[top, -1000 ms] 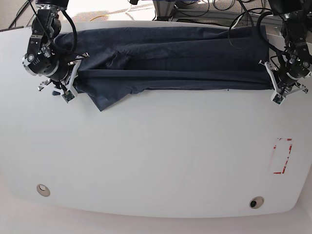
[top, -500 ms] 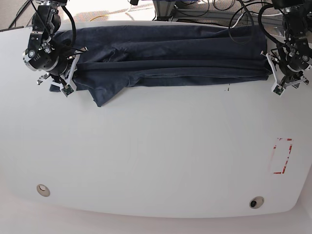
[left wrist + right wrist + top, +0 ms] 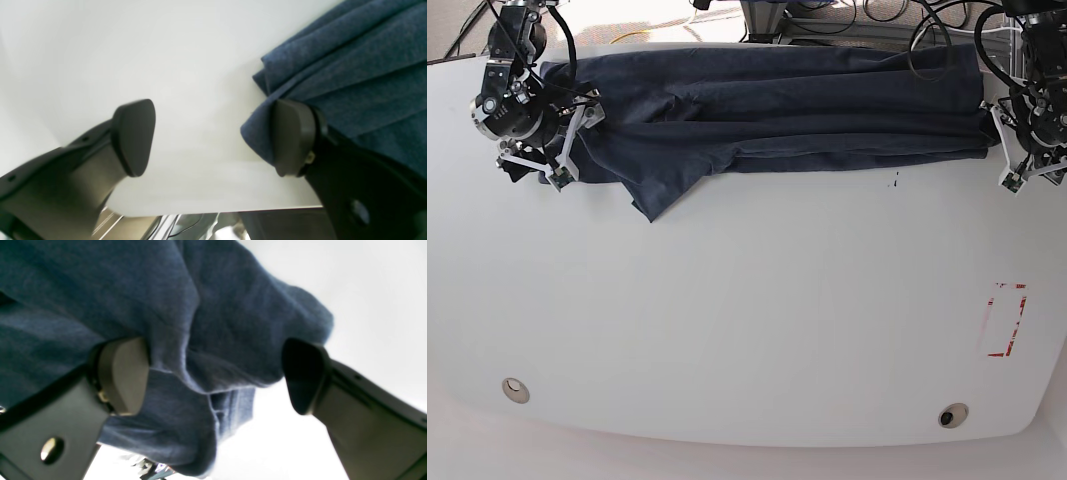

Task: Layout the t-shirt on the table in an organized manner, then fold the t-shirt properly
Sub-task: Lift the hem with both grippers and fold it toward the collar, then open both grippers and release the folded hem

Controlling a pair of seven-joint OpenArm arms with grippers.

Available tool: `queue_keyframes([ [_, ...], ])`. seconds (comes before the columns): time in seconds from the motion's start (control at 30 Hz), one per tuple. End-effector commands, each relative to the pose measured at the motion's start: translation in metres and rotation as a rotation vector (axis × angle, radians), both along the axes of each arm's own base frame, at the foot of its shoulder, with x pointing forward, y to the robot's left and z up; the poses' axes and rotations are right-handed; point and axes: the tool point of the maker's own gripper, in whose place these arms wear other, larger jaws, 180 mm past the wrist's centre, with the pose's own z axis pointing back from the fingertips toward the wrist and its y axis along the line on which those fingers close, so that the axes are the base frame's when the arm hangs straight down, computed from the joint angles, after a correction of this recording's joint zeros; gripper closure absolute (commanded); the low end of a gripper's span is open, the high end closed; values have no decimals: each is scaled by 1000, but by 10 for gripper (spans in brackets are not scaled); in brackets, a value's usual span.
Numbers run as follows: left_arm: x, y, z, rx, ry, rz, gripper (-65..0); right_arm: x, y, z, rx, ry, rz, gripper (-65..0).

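In the base view my right gripper [image 3: 562, 135] sits at the table's [image 3: 747, 330] ten o'clock, jaws spread apart; its wrist view shows t-shirt [image 3: 767, 110] cloth bulging loose between the fingers [image 3: 123, 373], not pinched. The navy shirt stretches in a rumpled band along the far edge toward two o'clock. There my left gripper [image 3: 1012, 150] stands open too, one finger [image 3: 292, 136] touching the cloth's corner.

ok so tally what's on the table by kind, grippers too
t-shirt: 1
grommet holes: 2
red rectangle outline: 1
grippers, left gripper and right gripper, both open: 2
total: 6
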Motion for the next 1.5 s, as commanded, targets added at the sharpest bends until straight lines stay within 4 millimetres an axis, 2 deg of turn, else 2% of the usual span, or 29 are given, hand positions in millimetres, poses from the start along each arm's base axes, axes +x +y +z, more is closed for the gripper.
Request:
queue_keyframes([
  [0.0, 8, 15, 17, 52, -28, -7, -503, 6, -5, 17, -28, -54, 16, -623],
  [0.17, 13, 20, 25, 70, -41, -13, -503, 10, -17, 27, -40, -89, -30, -623],
  [0.3, 25, 20, 37, 75, -88, -11, -503, 23, -17, 37, -24, -134, -37, -623],
  [0.43, 32, 17, 47, 82, -119, -24, -503, 26, -13, 40, 0, -134, -29, -623],
  [0.73, 49, 17, 67, 94, -188, -24, -503, 32, -27, 50, -18, -141, -75, -621],
  [0.9, 49, 24, 77, 107, -215, -2, -500, 36, -30, 54, -29, -143, -84, -621],
  [1.07, 48, 23, 75, 108, -205, -5, -499, 39, -30, 57, -31, -150, -86, -621],
  [1.2, 35, 31, 67, 134, -140, 27, -499, 40, -30, 57, -30, -151, -86, -621],
  [1.47, 36, 30, 74, 152, -146, 26, -493, 42, -27, 57, -19, -157, -88, -621],
])
